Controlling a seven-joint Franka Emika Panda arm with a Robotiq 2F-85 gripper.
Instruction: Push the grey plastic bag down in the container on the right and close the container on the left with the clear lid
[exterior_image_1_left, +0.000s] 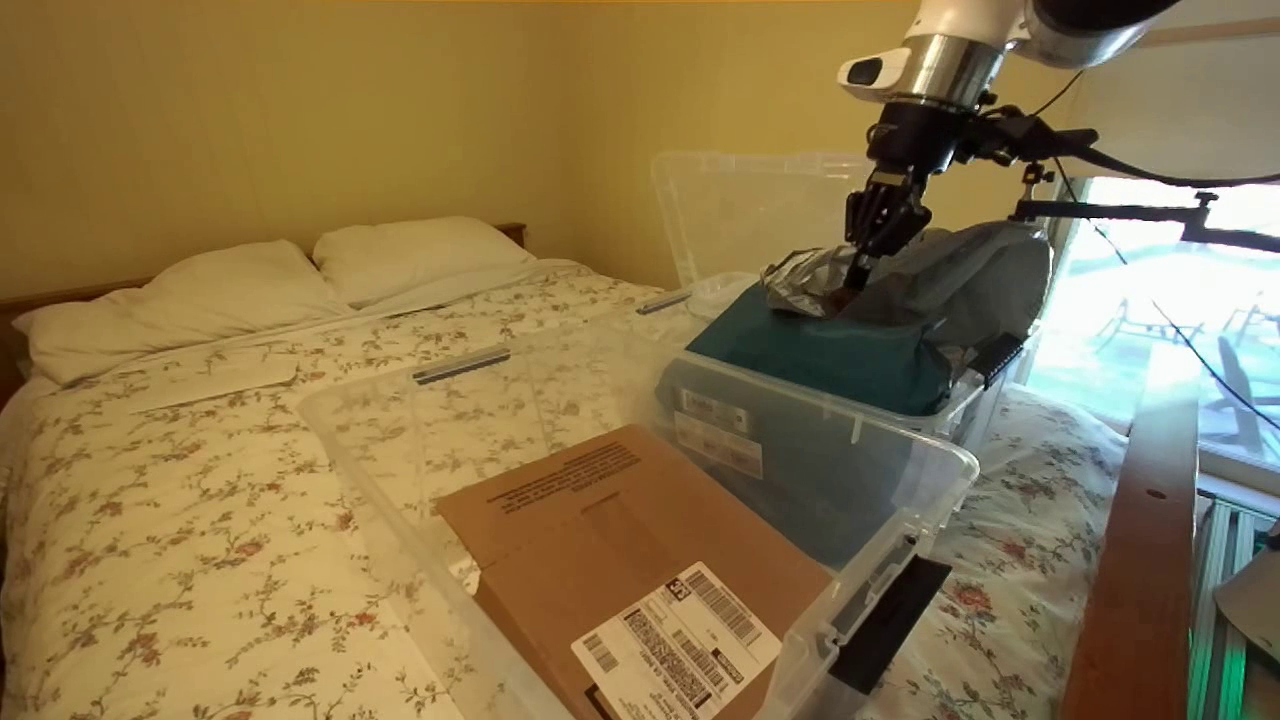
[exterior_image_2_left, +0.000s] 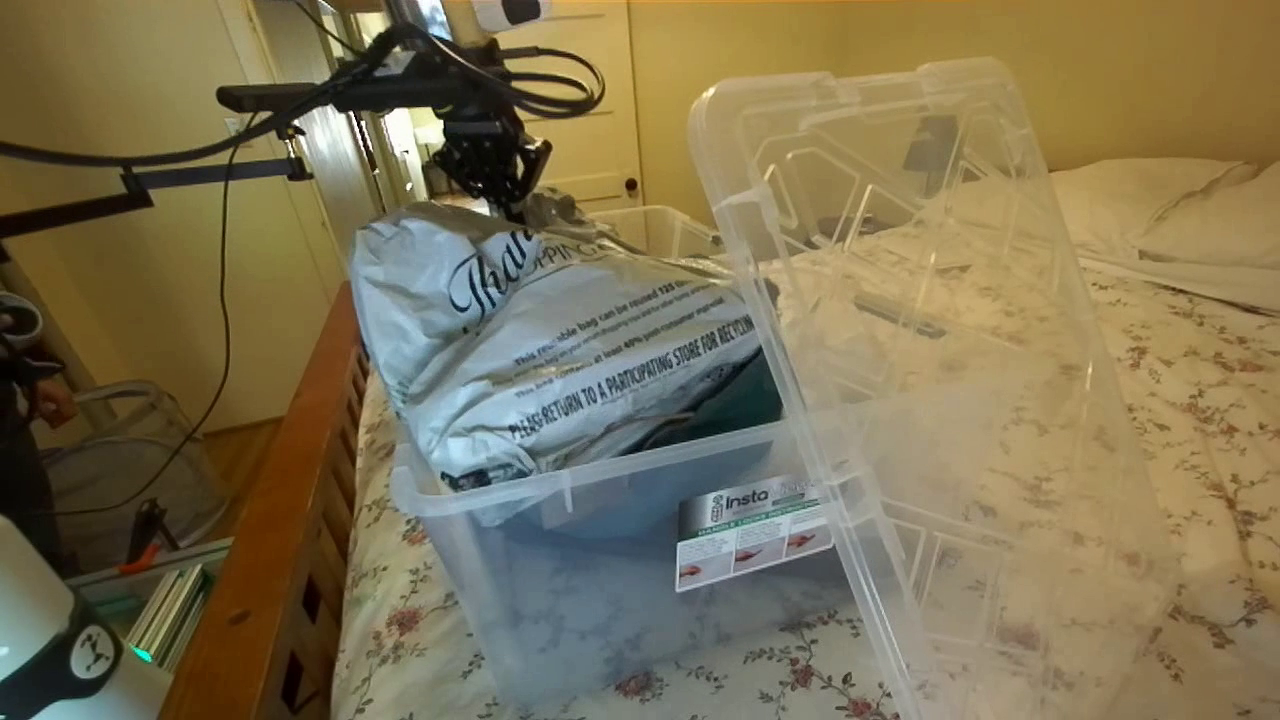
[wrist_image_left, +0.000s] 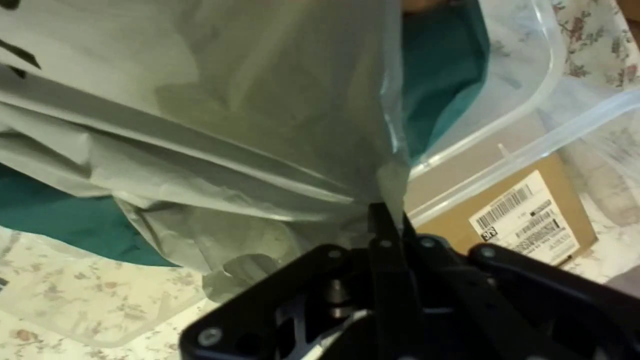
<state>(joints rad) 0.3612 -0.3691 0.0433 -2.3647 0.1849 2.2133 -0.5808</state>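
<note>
The grey plastic bag (exterior_image_1_left: 985, 270) bulges above the rim of a clear container (exterior_image_2_left: 590, 460), lying over a teal item (exterior_image_1_left: 810, 350). Its printed side shows in an exterior view (exterior_image_2_left: 590, 330). My gripper (exterior_image_1_left: 858, 275) points down at the bag's top, and its fingers are nearly together with a fold of the bag pinched between them, as the wrist view (wrist_image_left: 392, 217) shows. A second clear container (exterior_image_1_left: 380, 500) stands beside it, uncovered, holding a cardboard box (exterior_image_1_left: 640, 540). The clear lid (exterior_image_2_left: 900, 200) stands tilted upright beside the bag's container; it also shows in an exterior view (exterior_image_1_left: 750, 200).
Both containers stand on a bed with a floral cover (exterior_image_1_left: 200, 480). A wooden bed rail (exterior_image_1_left: 1140, 540) runs along the edge. Pillows (exterior_image_1_left: 420, 260) lie at the head. A black latch (exterior_image_1_left: 890, 625) sticks out from the box's container.
</note>
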